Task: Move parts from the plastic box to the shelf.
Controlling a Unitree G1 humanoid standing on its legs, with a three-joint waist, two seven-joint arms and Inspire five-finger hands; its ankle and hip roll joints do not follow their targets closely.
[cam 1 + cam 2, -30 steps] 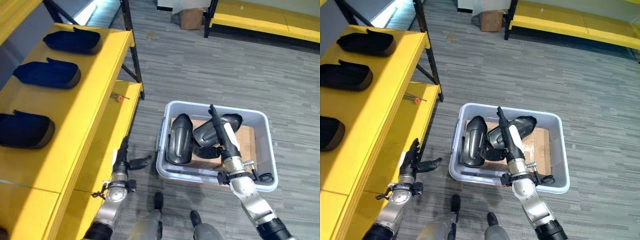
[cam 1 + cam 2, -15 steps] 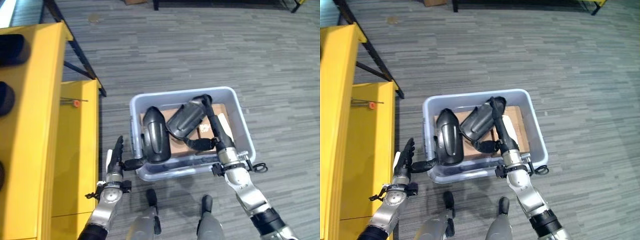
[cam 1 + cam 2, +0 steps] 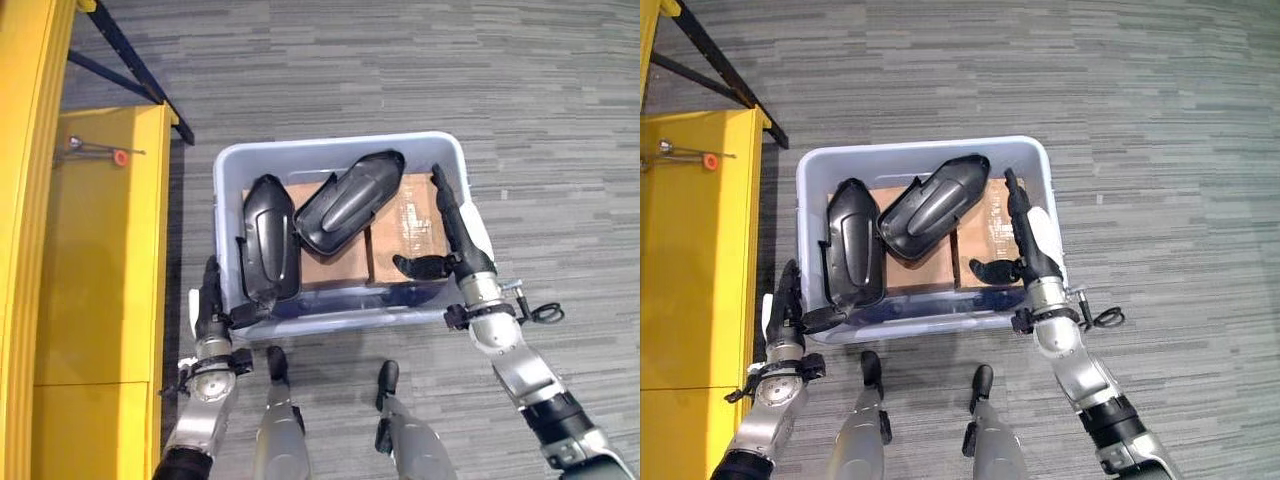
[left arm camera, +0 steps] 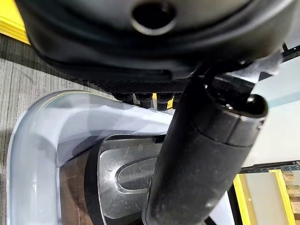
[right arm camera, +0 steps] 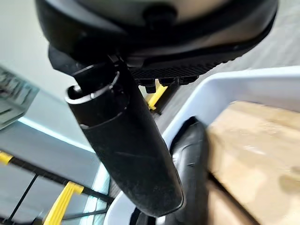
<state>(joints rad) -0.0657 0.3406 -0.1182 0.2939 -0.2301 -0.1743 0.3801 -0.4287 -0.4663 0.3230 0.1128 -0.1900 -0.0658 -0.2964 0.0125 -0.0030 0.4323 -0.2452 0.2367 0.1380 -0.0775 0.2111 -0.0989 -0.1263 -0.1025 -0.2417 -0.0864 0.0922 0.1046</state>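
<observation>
The pale plastic box (image 3: 330, 145) stands on the floor in front of me. Two black moulded parts lie in it on cardboard (image 3: 410, 215): one (image 3: 268, 235) stands along the left wall, and the other (image 3: 348, 200) leans tilted across the middle. My left hand (image 3: 210, 300) is open just outside the box's left wall, with its thumb (image 4: 201, 154) pointing at the near corner. My right hand (image 3: 455, 225) is open along the right wall, fingers straight, and its thumb (image 5: 126, 145) reaches inward over the cardboard. Neither hand holds a part.
The yellow shelf (image 3: 90, 300) runs down the left side, close to my left arm. A small orange-tipped tool (image 3: 100, 153) lies on its lower board. Grey plank floor surrounds the box.
The camera has swung down and right, so the shelf slid to the left. My left hand has come up to the box's left wall. My right hand went from above the tilted part to the right wall.
</observation>
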